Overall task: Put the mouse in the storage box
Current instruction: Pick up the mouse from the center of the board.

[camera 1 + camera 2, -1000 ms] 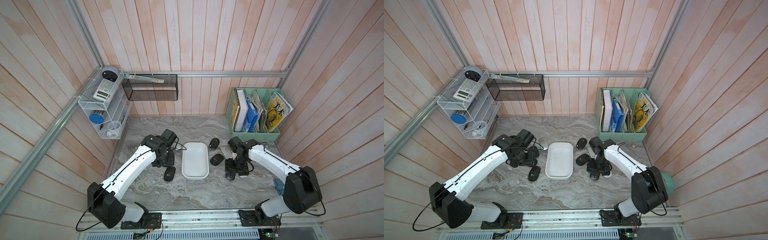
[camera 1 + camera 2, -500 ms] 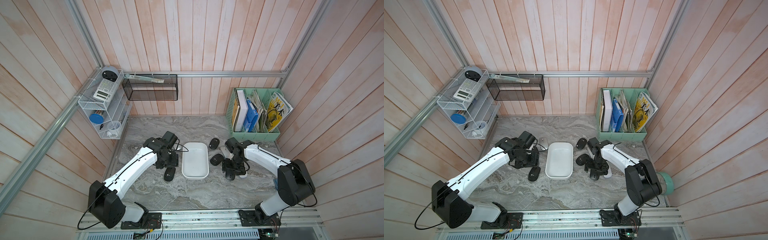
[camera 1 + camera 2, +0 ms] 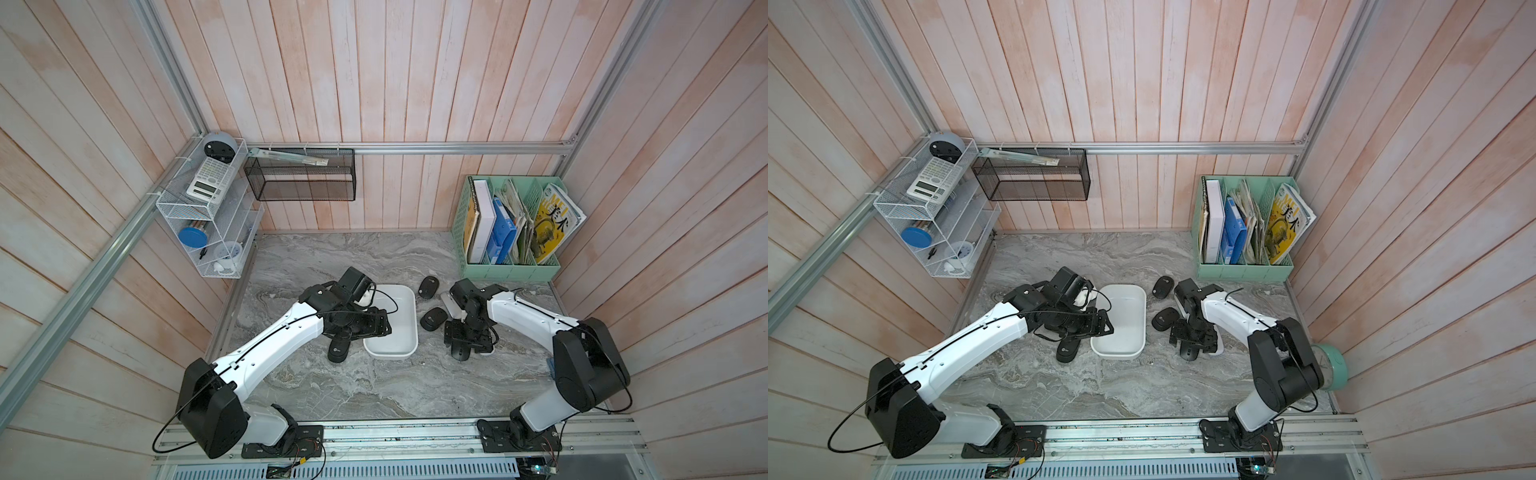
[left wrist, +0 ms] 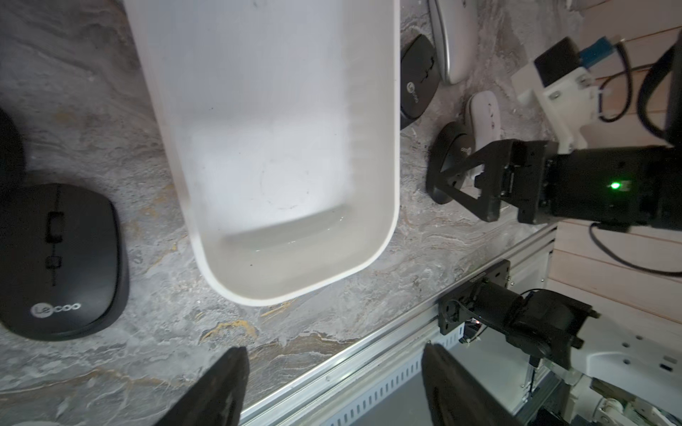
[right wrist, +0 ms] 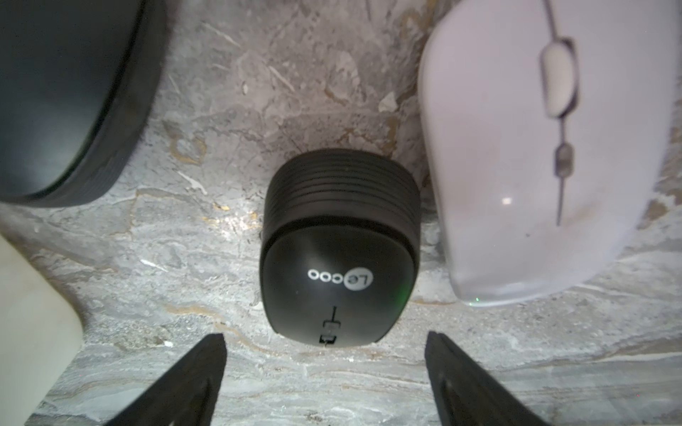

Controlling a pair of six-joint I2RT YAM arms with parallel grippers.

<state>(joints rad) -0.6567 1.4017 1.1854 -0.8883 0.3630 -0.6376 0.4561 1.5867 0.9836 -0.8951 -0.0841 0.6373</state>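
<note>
While both arms reach in over the marble table (image 3: 374, 390), the storage box (image 3: 401, 328) sits near its middle in both top views, its long side running from 12 to 6 o'clock, and every mouse that shows lies on the tabletop outside it. Taking the box as the centre of the dial, the left gripper (image 3: 379, 326) hangs over the rim at about 8 o'clock. In the left wrist view, that gripper's jaws stand moderately apart with only table and frame rail between them, holding nothing. A left black mouse (image 4: 59, 258) lies flat at 8 o'clock, near the box wall but apart from it, partly covered by the arm in a top view (image 3: 338, 353). At 4 o'clock the right gripper (image 3: 463, 345) points down at the black mouse (image 5: 339, 265), whose white logo faces up. Its jaws are spread wider than the mouse, one fingertip on each side of the wheel end, and neither is touching it. A white mouse (image 5: 535, 166) lies just beside this black one, on the side away from the box; whether the two touch I cannot tell. A near black mouse (image 3: 433, 319) rests at 3 o'clock and a far black mouse (image 3: 429, 286) at 2 o'clock, both close to the box and separate from each other. Beyond them, also at 2 o'clock, a mint-green file holder (image 3: 511, 270) stands against the back wall.
</note>
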